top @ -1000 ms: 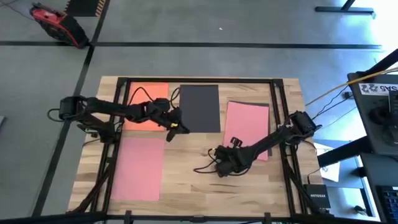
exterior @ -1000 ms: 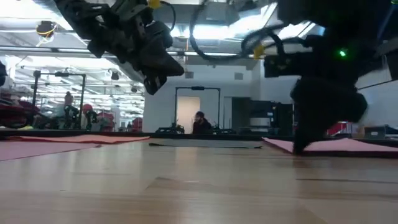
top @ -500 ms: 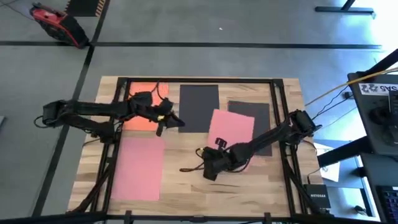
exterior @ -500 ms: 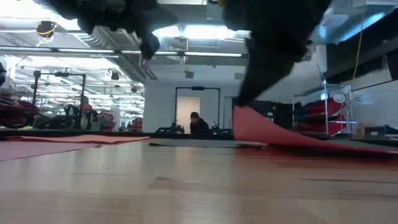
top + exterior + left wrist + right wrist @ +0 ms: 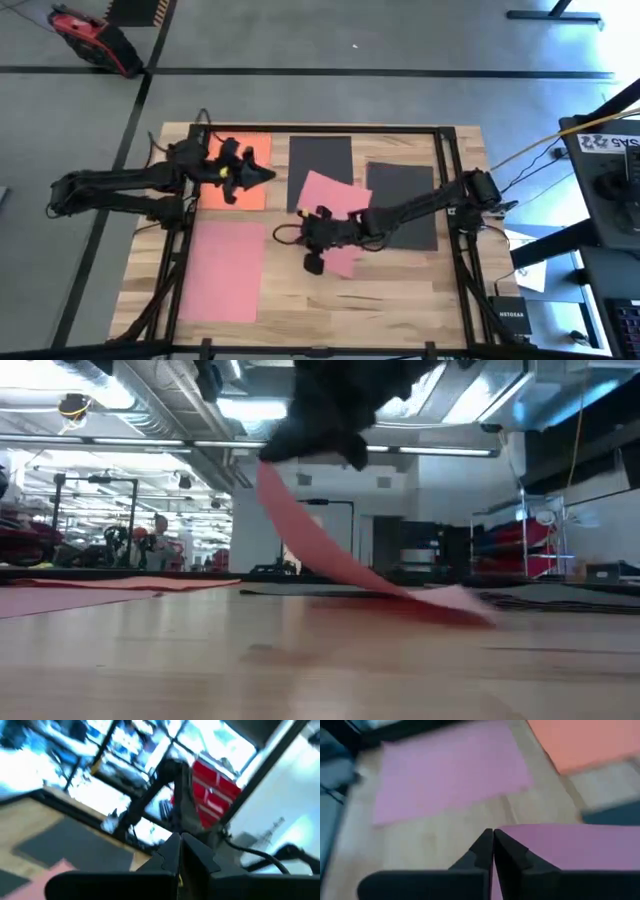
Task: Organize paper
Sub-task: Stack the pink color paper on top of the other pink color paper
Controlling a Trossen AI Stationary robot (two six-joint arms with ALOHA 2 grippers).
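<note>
Tabletop (image 5: 400, 290): five paper sheets (image 5: 325, 195).

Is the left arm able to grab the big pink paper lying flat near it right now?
Probably yes. The left gripper hangs over the orange sheet, with the flat pink sheet just below; nothing covers it. The right gripper is busy holding another pink sheet.

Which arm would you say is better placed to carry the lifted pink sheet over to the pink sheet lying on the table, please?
Probably the right: its end effector is shut on the lifted pink sheet, beside the flat pink sheet. The left end effector hangs above the orange sheet, apparently holding nothing.
</note>
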